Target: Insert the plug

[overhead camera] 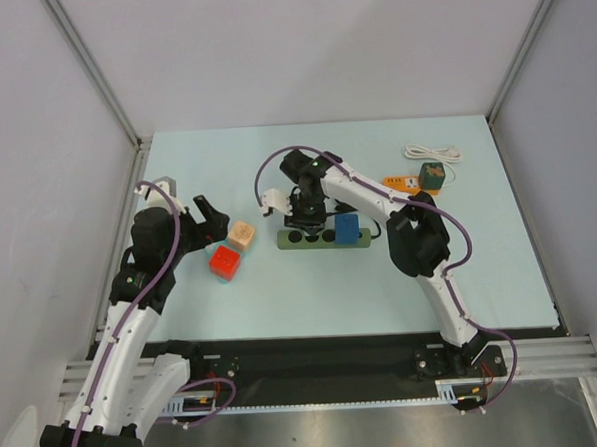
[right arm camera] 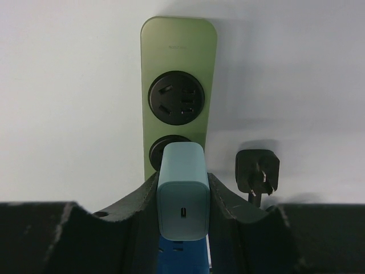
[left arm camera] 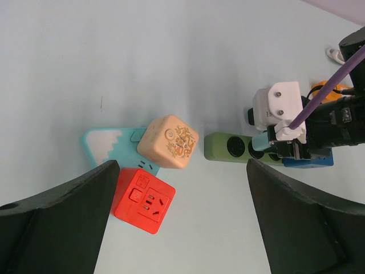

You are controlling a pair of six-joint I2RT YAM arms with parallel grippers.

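The right gripper is partly closed, its fingers clamped on both sides of a pale teal plug; the plug sits over the second socket of the green power strip, hiding most of it; whether its pins are in cannot be told; the first socket is uncovered. A black plug lies on the tabletop just beside the strip; a blue block sits on the strip's far end. The left gripper hangs wide open and holds nothing, above a red cube and a peach cube.
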